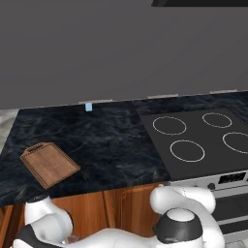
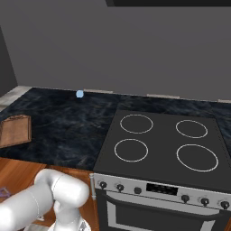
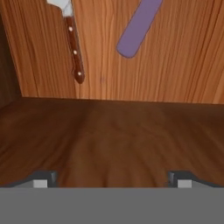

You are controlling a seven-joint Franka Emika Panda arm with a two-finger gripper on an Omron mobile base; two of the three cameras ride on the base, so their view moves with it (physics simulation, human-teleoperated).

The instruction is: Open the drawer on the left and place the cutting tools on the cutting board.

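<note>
In the hand view I look into the open drawer, at its light wooden floor and a darker inner wall below it. A small knife with a white blade and a brown riveted handle lies on the floor at the upper left. The purple handle of the peeler lies at the upper right; its head is cut off by the frame. My gripper is open, its fingertips wide apart and short of both tools, with nothing between them. The brown cutting board lies on the counter's left part.
A dark marble counter runs left of a black cooktop with several ring burners. An oven front with knobs sits below the cooktop. A small blue object stands at the back wall.
</note>
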